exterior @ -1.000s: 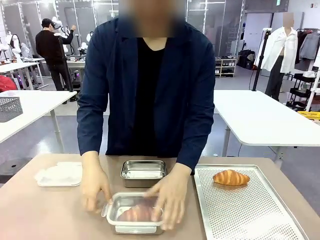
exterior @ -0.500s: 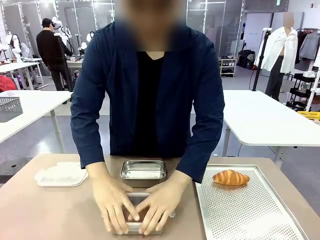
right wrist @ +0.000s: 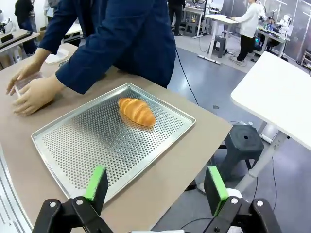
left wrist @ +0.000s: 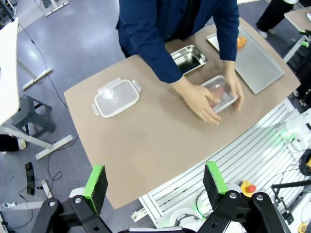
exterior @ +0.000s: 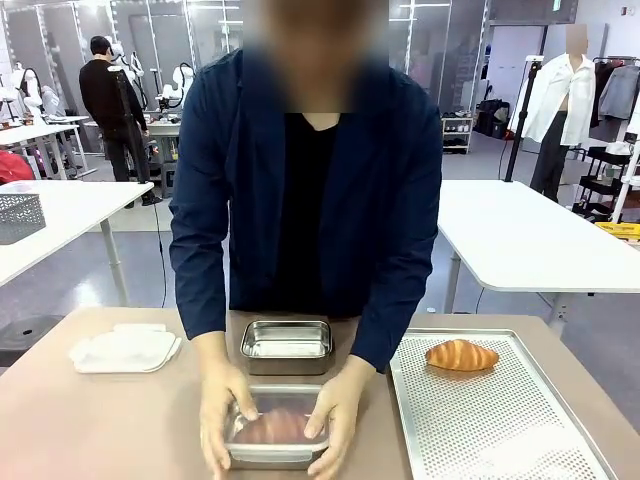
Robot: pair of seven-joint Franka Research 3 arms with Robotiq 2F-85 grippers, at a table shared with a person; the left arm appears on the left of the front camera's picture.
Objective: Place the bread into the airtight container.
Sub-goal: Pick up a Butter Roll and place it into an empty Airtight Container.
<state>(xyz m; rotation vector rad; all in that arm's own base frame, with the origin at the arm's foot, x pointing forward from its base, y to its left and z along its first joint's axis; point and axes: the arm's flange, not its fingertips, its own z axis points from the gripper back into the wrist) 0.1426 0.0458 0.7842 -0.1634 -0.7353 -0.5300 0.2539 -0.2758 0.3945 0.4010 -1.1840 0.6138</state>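
Bread (exterior: 461, 354) lay on the tray (exterior: 480, 430), close to its far edge. It was golden and curved like a moon. A second bread (exterior: 272, 427) sat inside a shiny metal box (exterior: 275, 458) on the desk (exterior: 100, 430), just beside the tray. It looked like a clear lid covered that box. A person stood at the far side of the desk and leaned over it. One hand (exterior: 222, 410) and the other hand (exterior: 338, 410) touched the two ends of the box and wrapped around it. An empty metal box (exterior: 287, 364) also stood just beside the tray, closer to the person than the full one. A loose plastic lid (exterior: 124, 349) lay well apart from the tray, past both metal boxes. The left tool (left wrist: 154, 182) hung high above the desk, far from the tray. Its green pads were spread wide with nothing between them. The right tool (right wrist: 155, 187) hung near the tray, also spread wide and empty.
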